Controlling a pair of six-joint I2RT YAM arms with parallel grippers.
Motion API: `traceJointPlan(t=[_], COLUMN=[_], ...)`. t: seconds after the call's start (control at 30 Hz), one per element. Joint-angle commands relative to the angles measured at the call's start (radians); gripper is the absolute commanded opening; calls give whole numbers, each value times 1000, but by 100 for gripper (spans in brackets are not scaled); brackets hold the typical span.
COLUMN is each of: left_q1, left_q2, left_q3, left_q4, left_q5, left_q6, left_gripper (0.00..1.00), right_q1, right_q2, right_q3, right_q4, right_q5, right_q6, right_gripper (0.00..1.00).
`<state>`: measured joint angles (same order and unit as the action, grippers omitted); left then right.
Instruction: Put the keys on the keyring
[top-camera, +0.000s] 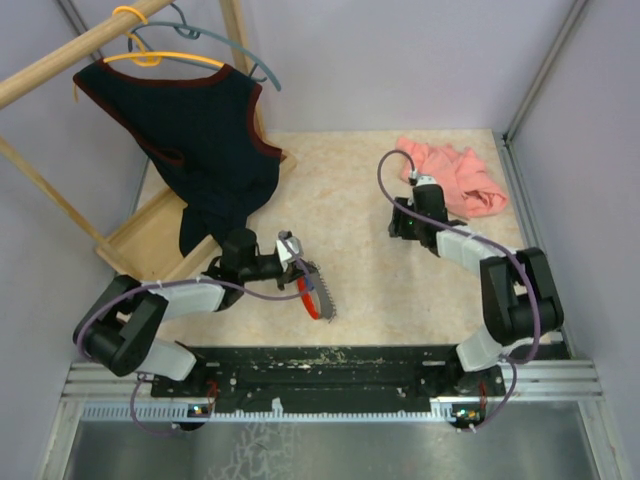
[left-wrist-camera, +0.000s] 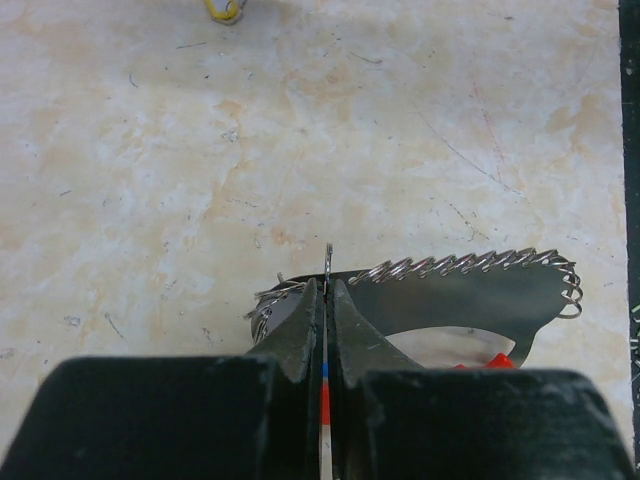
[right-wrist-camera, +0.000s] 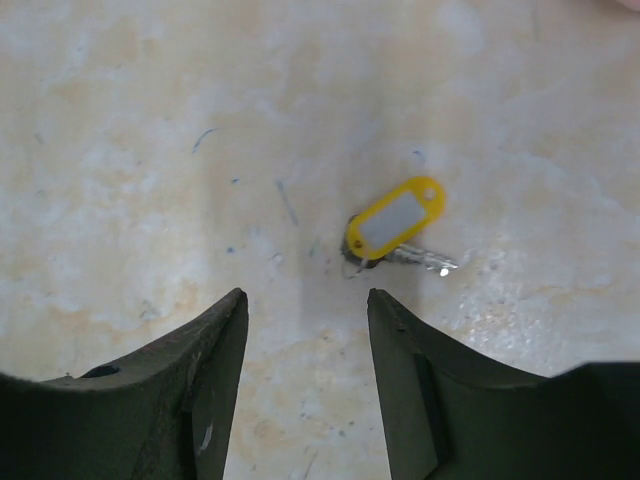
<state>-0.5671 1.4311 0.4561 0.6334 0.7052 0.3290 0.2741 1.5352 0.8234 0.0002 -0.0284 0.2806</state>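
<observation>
1. While the left pincer (left-wrist-camera: 326, 300) is clenching on the keyring (left-wrist-camera: 460, 268), its jaws pressing almost together on a thin edge, the ring is sitting close to the near edge of the bench (top-camera: 380, 270), left of the middle. Its silvery ridged strip and a bit of red are showing beside the fingertips. I cannot tell whether it is touching the surface.
2. The right pincer (right-wrist-camera: 305, 310) is hovering released, jaws spread wide and carrying nothing. It is hanging toward the far right corner, near the pink cloth (top-camera: 455, 172).
3. A yellow-tagged key (right-wrist-camera: 395, 218) is lying flat on the bench just ahead of those open jaws. It is neither sitting between them nor touching them.
4. By my reading, no key is hanging on the keyring yet. Having the ring gripped and presented is the only part looking done.
5. Most of the job is looking undone: closing on the key, carrying it across to the ring, which is waiting well apart from it, and threading it on. Only one key is showing, and I cannot tell whether others are waiting.
</observation>
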Motion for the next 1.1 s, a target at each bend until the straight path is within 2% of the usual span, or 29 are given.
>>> traceJointPlan(t=[0.0,0.3,0.6,0.77,0.83,0.9,1.07], left_q1=[-6,-7,-7,-7,-7,-7,-7], left_q2=[5,6,15,12,14,16,17], left_q3=[29,27,31,29,30,31,34], left_q4=[-9,-9,-10,-15,-15,-15,-14], left_q5=[-14,-11,-7,-13,-11,-10,0], left_q6=[-10,-10,-12,-10,-10,-10,-11], left_gripper=[0,0,0,0,0,0,0], right_q1=[-24,-44,-57,-72,-76,-78,-79], right_q2=[48,153,241,325,348,351,298], right_q3=[102,158,285,358,379,376,309], right_q4=[-45,-78,-105,-135,-165,-189,-218], right_q5=[64,108,91,71,65,59,81], right_q6=[25,30,-88,-104,-94,-86,-54], right_gripper=[50,44,39,32,26,22,22])
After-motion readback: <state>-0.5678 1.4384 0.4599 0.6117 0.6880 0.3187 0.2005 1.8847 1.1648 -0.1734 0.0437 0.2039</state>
